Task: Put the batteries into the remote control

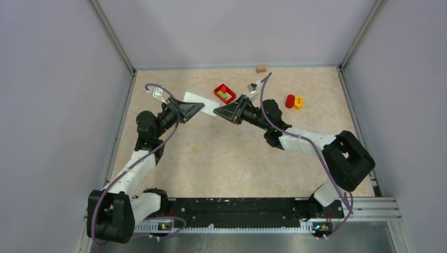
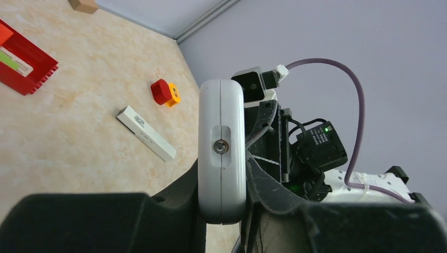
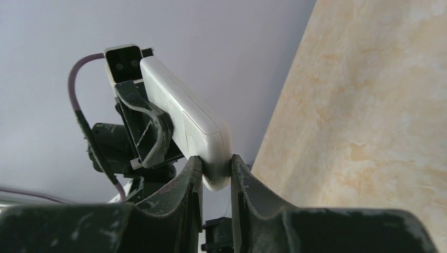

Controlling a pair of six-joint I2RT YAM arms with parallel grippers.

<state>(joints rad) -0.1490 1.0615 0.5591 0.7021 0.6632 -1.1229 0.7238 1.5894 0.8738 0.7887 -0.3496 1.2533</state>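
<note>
Shown from left wrist alone: white strip [image 2: 146, 133] near red-orange block [image 2: 164, 93]; left tool [image 2: 221, 191], right tool [image 3: 215, 169] narrowly parted, clamped on white remote [image 2: 221, 142].

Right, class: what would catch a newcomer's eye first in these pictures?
The white remote, held above the table: the left gripper clamps one end, the right gripper the other. Beyond it a red tray lies on the table, with a red-and-orange piece off to the right.
</note>
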